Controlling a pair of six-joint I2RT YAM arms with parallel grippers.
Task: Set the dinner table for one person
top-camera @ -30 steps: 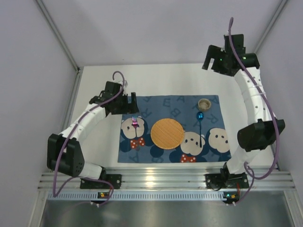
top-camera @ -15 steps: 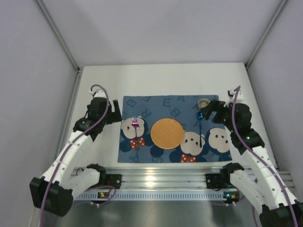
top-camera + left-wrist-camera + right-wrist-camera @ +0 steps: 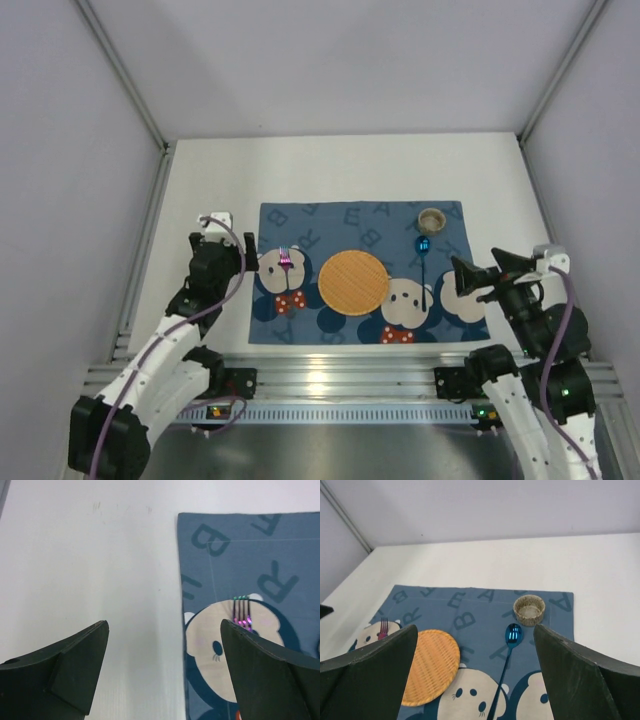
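Observation:
The white dinner table (image 3: 350, 170) carries a dark blue mouse-print placemat (image 3: 350, 225). On the mat lie a round woven orange plate (image 3: 353, 282), a pink fork (image 3: 285, 262) to its left, a blue spoon (image 3: 424, 262) to its right and a small speckled cup (image 3: 431, 218) beyond the spoon. My left gripper (image 3: 238, 262) is open and empty over the mat's left edge (image 3: 180, 605), with the fork (image 3: 242, 612) just ahead on the right. My right gripper (image 3: 468, 280) is open and empty, held above the mat's right part, facing the spoon (image 3: 512, 635), cup (image 3: 529, 609) and plate (image 3: 430, 665).
Grey walls enclose the table on the left, back and right. A metal rail (image 3: 340, 375) with both arm bases runs along the near edge. Bare tabletop (image 3: 90, 555) lies left of the mat and also beyond it (image 3: 470, 565).
Both arms have drawn back toward the near edge. The right arm came from the far right to the mat's near right. The left gripper moved left and nearer.

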